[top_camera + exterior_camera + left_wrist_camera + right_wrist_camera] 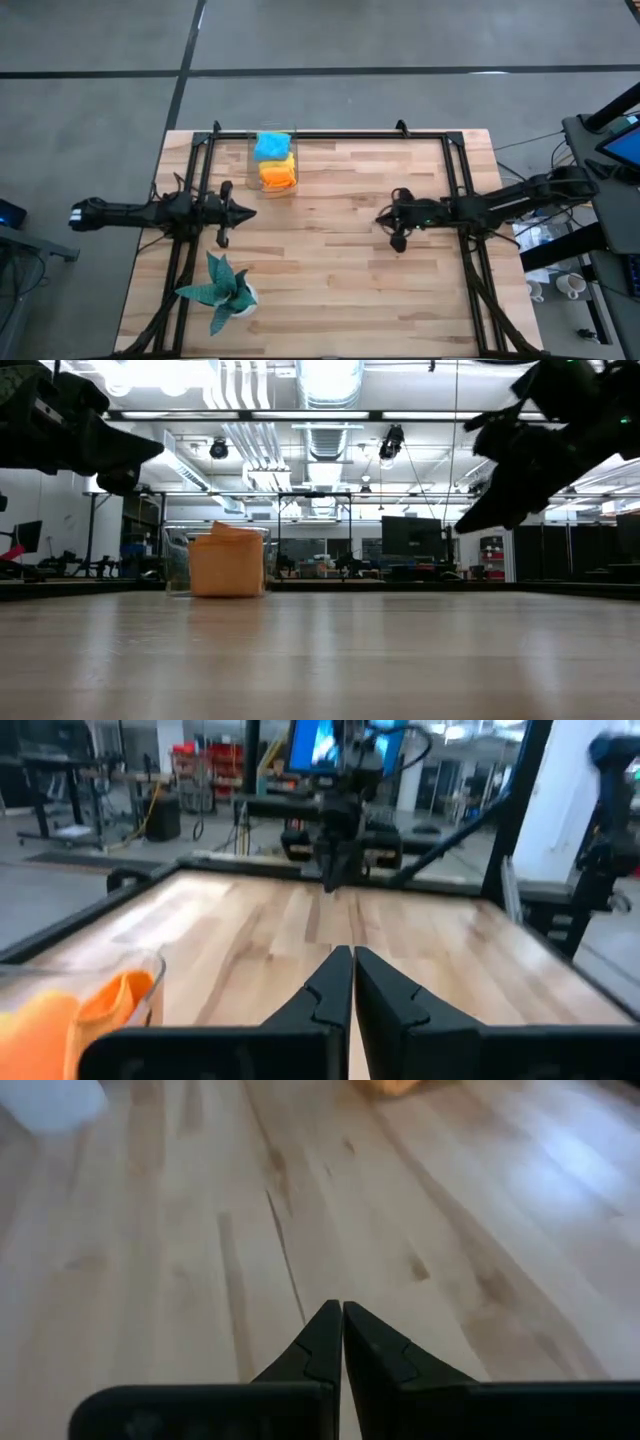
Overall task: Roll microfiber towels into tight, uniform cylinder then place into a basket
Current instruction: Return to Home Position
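Towels [275,172] filled the basket [252,165] at the table's [330,280] far edge (nothing left, we judged); left gripper [246,212] and right gripper [384,218] were pinched together.

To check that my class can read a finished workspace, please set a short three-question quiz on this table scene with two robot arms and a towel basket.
1. True or false: the small clear rectangular basket stands nearer the left gripper than the right gripper.
2. Which rolled microfiber towels show in it from above? A) bright blue towel, orange towel B) lime green, yellow C) none
3. Fill in: both grippers are ____, holding nothing.
Key: 1 true; 2 A; 3 shut.
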### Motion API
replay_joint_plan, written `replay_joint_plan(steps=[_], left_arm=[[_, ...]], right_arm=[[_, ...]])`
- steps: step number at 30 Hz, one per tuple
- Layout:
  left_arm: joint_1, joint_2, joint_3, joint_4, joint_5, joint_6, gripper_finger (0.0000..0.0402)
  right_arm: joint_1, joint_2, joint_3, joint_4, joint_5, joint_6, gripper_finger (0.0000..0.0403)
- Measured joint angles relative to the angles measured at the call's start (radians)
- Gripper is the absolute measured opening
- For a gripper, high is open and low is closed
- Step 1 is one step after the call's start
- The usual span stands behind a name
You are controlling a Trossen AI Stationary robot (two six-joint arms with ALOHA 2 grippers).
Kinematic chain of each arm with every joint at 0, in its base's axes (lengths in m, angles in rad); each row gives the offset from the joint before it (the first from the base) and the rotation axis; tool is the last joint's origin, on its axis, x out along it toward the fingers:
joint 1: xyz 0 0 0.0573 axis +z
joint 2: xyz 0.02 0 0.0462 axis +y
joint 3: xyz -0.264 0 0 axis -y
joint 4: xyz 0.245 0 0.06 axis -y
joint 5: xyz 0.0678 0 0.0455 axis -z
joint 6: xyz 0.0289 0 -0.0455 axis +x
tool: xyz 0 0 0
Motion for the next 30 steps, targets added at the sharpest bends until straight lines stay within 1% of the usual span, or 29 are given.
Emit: replay_joint_plan(steps=[3, 6, 11, 14, 21, 24, 25, 30], left_arm=[[0.0, -0.027, 0.0, 0.003, 0.004, 0.006, 0.0], [0.0, -0.049, -0.001, -0.036, 0.009, 0.014, 0.0], [0.0, -0.057, -0.001, -0.083, -0.006, 0.013, 0.0], [0.0, -0.051, -0.002, -0.082, -0.006, 0.007, 0.0], [0.0, -0.038, -0.002, -0.082, -0.008, 0.006, 0.0], [0.0, -0.029, -0.002, -0.081, -0.008, 0.006, 0.0], [0.0, -0.028, -0.002, -0.082, -0.009, 0.006, 0.0], [0.0, -0.021, -0.003, -0.08, -0.009, 0.006, 0.0]], right_arm=[[0.002, -0.128, -0.053, -0.001, 0.001, 0.003, 0.0009], [-0.001, -0.287, -0.112, 0.017, 0.0, -0.02, 0.0009], [-0.001, -0.542, -0.195, 0.045, -0.053, -0.079, 0.0009], [-0.001, -0.673, -0.231, 0.041, -0.063, -0.131, 0.0009], [-0.001, -0.955, -0.295, -0.013, -0.089, -0.181, 0.0009], [-0.001, -1.072, -0.319, -0.101, -0.087, -0.199, 0.0009], [-0.001, -1.102, -0.318, -0.134, -0.086, -0.206, 0.0009], [-0.001, -1.085, -0.317, -0.14, -0.118, -0.296, 0.0009]])
